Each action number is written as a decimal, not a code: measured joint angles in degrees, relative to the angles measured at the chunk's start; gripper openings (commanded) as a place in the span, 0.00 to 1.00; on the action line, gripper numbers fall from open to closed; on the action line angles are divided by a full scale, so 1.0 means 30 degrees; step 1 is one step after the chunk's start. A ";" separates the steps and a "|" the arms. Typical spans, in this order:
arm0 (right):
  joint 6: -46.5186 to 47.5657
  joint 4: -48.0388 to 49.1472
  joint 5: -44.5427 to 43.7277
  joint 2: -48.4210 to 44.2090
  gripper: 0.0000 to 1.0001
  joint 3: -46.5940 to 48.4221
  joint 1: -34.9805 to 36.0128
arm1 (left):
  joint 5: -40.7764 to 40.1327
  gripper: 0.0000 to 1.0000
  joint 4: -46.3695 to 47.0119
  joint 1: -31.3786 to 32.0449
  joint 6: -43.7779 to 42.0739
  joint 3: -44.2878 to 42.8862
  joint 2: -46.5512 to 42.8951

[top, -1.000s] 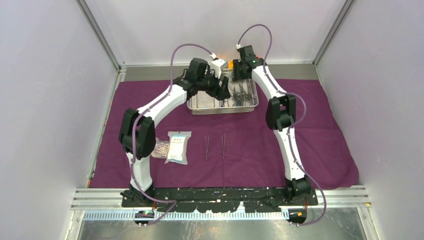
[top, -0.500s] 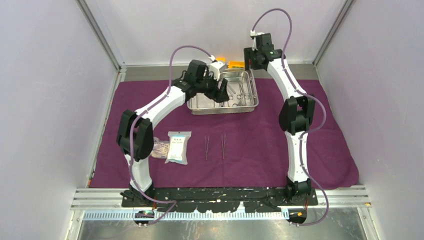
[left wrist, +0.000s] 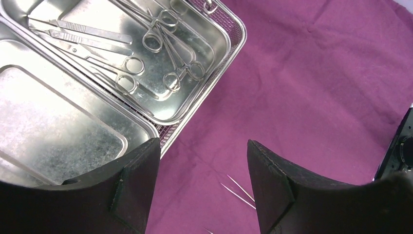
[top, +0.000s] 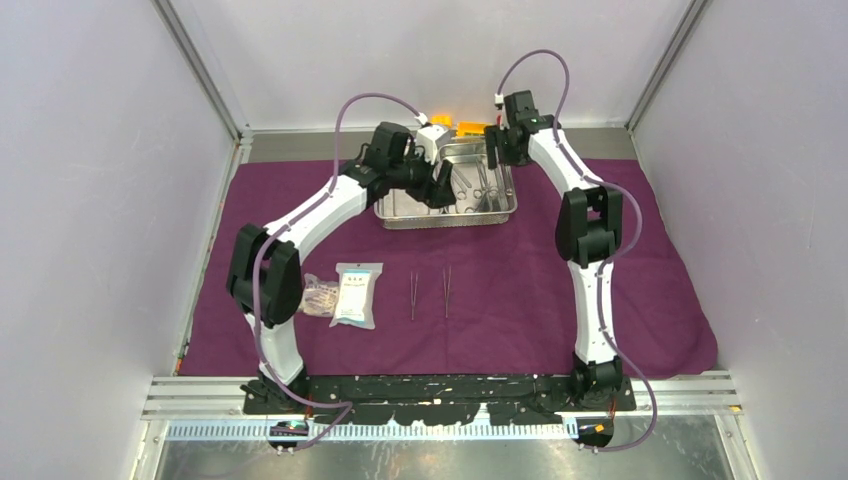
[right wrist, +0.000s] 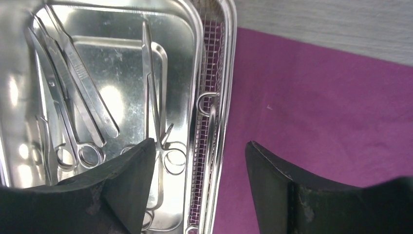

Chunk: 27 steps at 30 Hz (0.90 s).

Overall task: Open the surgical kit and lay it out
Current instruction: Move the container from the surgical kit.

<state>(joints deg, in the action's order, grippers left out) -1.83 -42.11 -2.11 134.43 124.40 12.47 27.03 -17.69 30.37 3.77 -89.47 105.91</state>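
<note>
The left gripper (left wrist: 202, 146) and right gripper (right wrist: 199, 146) are held open and empty over the steel tray (top: 447, 219), set far back on the purple cloth (top: 520, 290). Scissors (right wrist: 149, 83) are seen inside, with tweezers (top: 447, 292) and packets (top: 357, 295) laid nearer.

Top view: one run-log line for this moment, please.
left gripper: open | right gripper: open | steel tray: instruments inside | tweezers: on cloth

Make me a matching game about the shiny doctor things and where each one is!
Things:
1. tray
2. tweezers
3. packet
4. scissors

Places:
A. inside the tray
B. left part of the cloth, near side
C. far middle of the cloth
D. middle of the cloth, in front of the tray

Pairs: 1-C, 2-D, 3-B, 4-A
</note>
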 measured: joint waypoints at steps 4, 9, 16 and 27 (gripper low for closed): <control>-0.0080 0.0007 0.0189 0.0248 0.59 -0.0561 0.0036 | 0.0007 0.67 0.0066 0.0000 0.0007 0.0182 -0.0153; -0.0095 -0.0015 0.0240 0.0546 0.31 -0.1086 0.0036 | 0.0007 0.68 0.0051 0.0000 0.0029 0.0401 -0.0168; -0.1457 0.0219 0.1566 0.0539 0.02 -0.1326 -0.0743 | 0.0015 0.68 0.0058 0.0000 0.0051 0.0423 -0.0175; -0.1581 0.0656 0.2324 -0.0743 0.00 -0.3351 -0.1931 | 0.0044 0.68 0.0051 0.0000 0.0015 0.0423 -0.0168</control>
<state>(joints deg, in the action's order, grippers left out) -6.57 -40.14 4.86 132.20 114.34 6.68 27.16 -17.54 30.37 3.81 -88.20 105.41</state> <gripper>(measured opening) 0.235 0.675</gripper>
